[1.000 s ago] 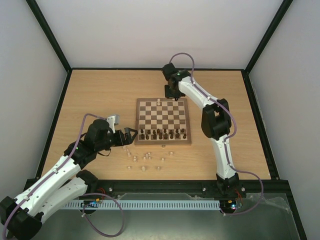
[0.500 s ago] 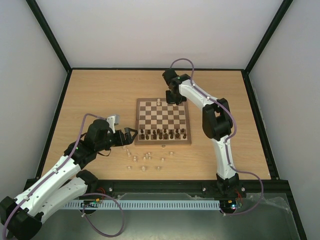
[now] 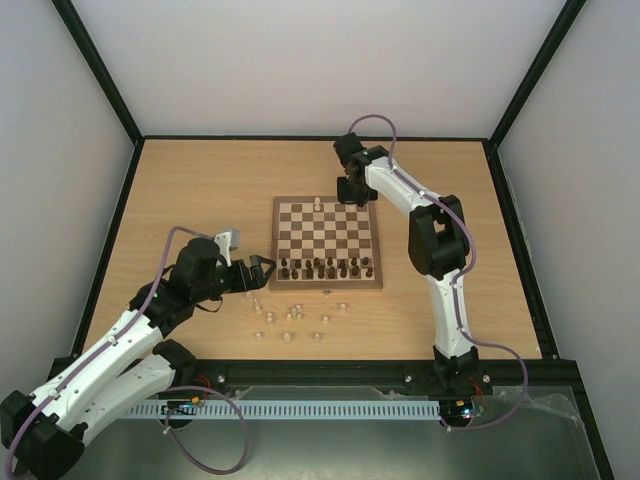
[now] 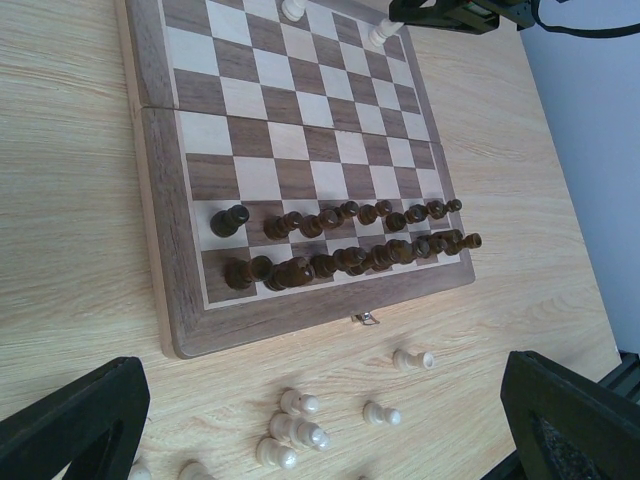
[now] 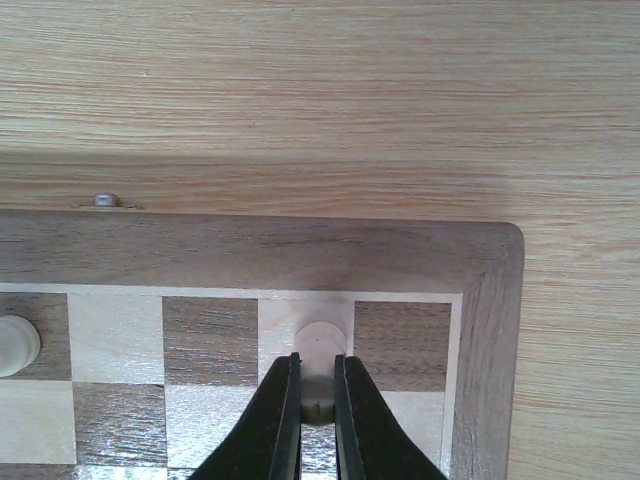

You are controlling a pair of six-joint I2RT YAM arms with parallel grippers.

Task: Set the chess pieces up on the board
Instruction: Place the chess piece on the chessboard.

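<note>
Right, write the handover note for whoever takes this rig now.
The right gripper is shut on a pale piece at the far row of the board, one square in from the corner.
The left gripper is open and empty, above the table by the loose pale pieces in front of the board.
Done: the dark pieces stand in the two near rows; one other pale piece is on the far row.
Left: release this piece, then place the loose ones, all of which stand upright.
</note>
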